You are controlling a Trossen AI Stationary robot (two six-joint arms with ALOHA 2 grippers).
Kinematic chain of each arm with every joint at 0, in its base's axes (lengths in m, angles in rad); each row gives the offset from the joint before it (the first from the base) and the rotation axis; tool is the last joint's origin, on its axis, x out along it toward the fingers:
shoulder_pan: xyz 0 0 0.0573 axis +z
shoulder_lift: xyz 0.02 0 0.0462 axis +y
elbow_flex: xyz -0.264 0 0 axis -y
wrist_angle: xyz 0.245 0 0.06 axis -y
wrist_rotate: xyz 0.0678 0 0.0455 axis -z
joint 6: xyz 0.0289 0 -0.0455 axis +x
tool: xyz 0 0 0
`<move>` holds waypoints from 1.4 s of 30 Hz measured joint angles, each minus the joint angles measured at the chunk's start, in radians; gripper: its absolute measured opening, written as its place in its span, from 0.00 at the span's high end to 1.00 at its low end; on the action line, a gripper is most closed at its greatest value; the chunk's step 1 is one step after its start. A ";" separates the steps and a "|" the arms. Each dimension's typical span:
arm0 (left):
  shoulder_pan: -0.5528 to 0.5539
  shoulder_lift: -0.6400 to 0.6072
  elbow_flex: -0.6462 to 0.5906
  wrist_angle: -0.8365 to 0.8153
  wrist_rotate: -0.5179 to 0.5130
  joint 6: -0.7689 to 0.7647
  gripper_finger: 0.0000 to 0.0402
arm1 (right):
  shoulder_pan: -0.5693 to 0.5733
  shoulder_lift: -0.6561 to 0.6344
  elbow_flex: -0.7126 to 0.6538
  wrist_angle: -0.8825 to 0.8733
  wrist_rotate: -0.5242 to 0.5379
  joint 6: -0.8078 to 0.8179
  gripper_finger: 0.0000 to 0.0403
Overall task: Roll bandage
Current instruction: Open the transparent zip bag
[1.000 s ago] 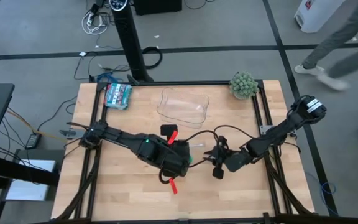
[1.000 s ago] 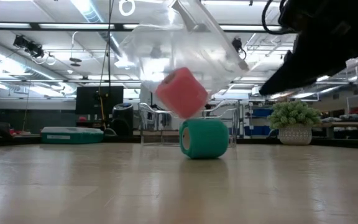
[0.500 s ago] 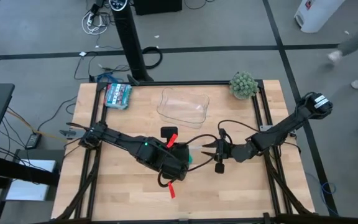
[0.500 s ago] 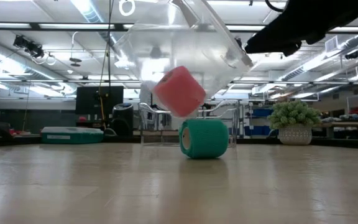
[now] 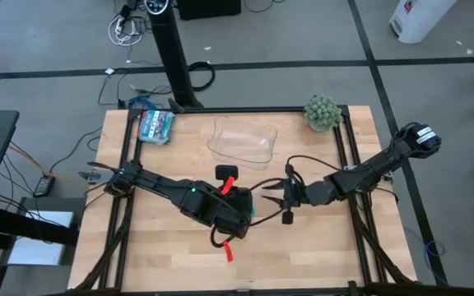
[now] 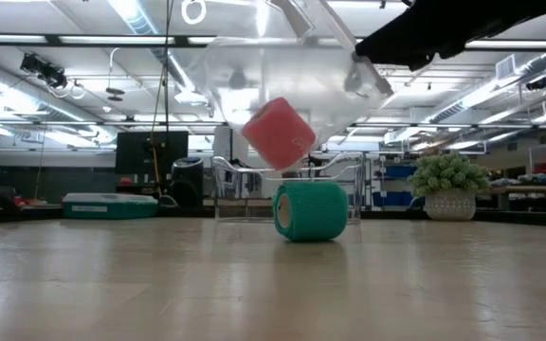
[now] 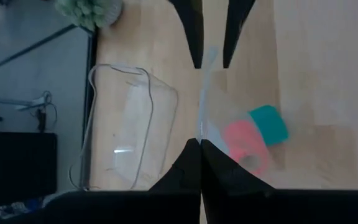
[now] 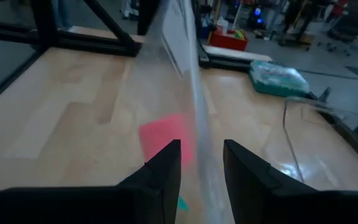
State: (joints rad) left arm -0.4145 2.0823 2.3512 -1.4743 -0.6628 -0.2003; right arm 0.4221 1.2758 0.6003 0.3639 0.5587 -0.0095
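A: High view, left to right: the left gripper [image 5: 249, 203] sits mid-table, fingers pinched shut on the edge of a clear plastic bag [image 6: 282, 80]. Just to its right, the right gripper [image 5: 271, 197] faces it, jaws parted a little.

B: And the bandage?

A: Low view shows it best. The bandage [image 6: 311, 210] is a compact teal cylinder lying on its side on the table [image 6: 159, 284], directly under the bag. A pink block [image 6: 280, 133] hangs inside the bag above it.

B: What changed in the last second?

A: The right arm has lifted and swung back toward the far side; its dark bulk has climbed to the top right corner of the low view. The right jaws also widened slightly. The pink block has tilted a little inside the bag. The bandage hasn't moved.

B: So where does that leave the task?

A: My guess is the rolling is finished and the bag is being readied to receive the roll.

B: Anything unclear?

A: From overhead the left arm covers the bandage. The bag's film straddles the right fingers [image 8: 160, 171] in the right wrist view, but I can't tell whether they touch it. The bag's mouth is hard to trace.
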 joint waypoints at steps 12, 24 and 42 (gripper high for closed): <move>0.002 0.000 0.000 0.094 -0.050 0.146 1.00 | -0.046 0.000 0.000 -0.081 0.049 -0.017 0.89; 0.072 0.002 0.000 -0.004 -0.324 0.085 0.78 | -0.033 -0.154 0.105 -0.717 -0.036 0.632 0.98; 0.091 0.034 -0.181 0.426 -0.042 0.295 0.74 | -0.080 -0.375 0.124 -0.861 -0.254 1.237 0.98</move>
State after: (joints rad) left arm -0.3237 2.1162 2.1701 -1.0488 -0.7052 0.0946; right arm 0.3421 0.9012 0.7241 -0.4971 0.3050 1.2279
